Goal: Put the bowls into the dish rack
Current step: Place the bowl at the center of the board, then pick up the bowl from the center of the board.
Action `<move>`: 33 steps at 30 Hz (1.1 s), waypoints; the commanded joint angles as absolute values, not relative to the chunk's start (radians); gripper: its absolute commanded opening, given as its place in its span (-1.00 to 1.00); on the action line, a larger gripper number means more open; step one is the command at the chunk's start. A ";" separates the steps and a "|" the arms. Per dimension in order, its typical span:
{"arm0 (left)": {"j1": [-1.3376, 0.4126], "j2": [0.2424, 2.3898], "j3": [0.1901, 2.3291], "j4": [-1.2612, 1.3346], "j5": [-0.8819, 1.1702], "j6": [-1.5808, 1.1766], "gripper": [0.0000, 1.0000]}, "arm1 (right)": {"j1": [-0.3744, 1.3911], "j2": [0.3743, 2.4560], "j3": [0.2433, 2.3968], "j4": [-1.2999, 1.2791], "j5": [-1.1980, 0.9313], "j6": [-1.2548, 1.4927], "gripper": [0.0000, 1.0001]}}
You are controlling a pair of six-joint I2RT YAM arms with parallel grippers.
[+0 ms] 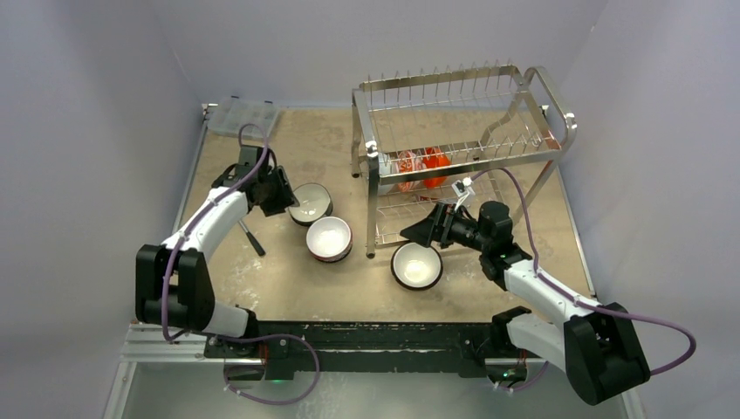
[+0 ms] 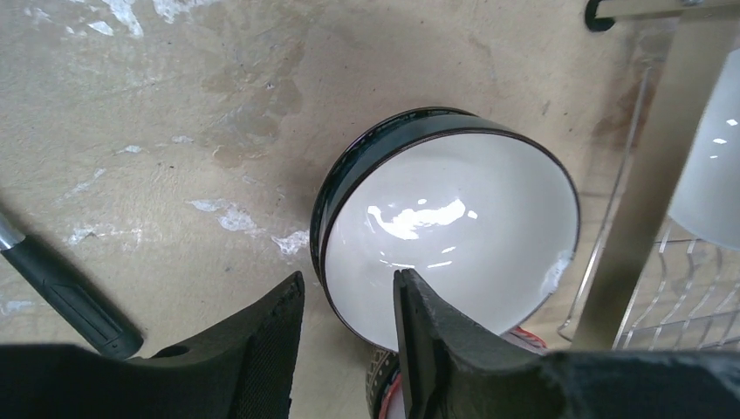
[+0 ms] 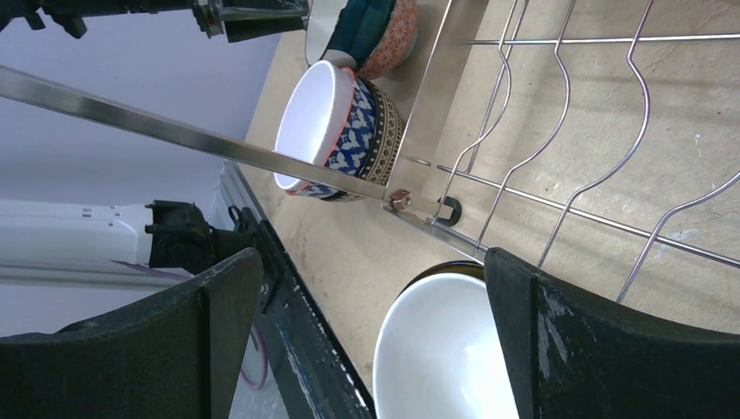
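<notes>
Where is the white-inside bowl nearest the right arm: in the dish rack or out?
Out: the bowl sits upright on the table in front of the dish rack, outside its wires.

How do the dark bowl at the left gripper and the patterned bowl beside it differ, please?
The dark bowl has a dark rim and wall; the patterned bowl has a red rim and blue-and-white wall. The left gripper straddles the dark bowl's rim, jaws closing; the patterned bowl is untouched. Both are white inside and sit on the table, outside the rack.
</notes>
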State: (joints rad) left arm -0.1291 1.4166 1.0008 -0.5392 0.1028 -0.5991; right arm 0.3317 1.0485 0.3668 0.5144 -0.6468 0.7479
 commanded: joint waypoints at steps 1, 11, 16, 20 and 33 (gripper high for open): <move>-0.156 1.466 1.037 -0.521 0.084 -0.559 -0.27 | 0.333 1.036 0.403 0.534 -0.660 0.733 0.97; -0.158 1.434 1.033 -0.496 0.094 -0.558 -1.00 | 0.333 1.008 0.400 0.513 -0.647 0.731 0.97; -0.159 1.375 1.033 -0.503 0.079 -0.563 -1.00 | 0.332 1.006 0.408 0.508 -0.650 0.729 0.97; -0.159 1.331 1.030 -0.518 0.065 -0.567 -1.00 | 0.332 1.001 0.407 0.506 -0.651 0.730 0.97; -0.163 1.371 0.997 -0.480 0.102 -0.554 -0.11 | 0.333 0.999 0.400 0.509 -0.649 0.734 0.97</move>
State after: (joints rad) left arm -0.1577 1.3426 1.0019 -0.5339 0.0559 -0.5579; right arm 0.3317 1.0245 0.3668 0.5037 -0.6460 0.7441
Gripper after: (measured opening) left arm 0.434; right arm 0.986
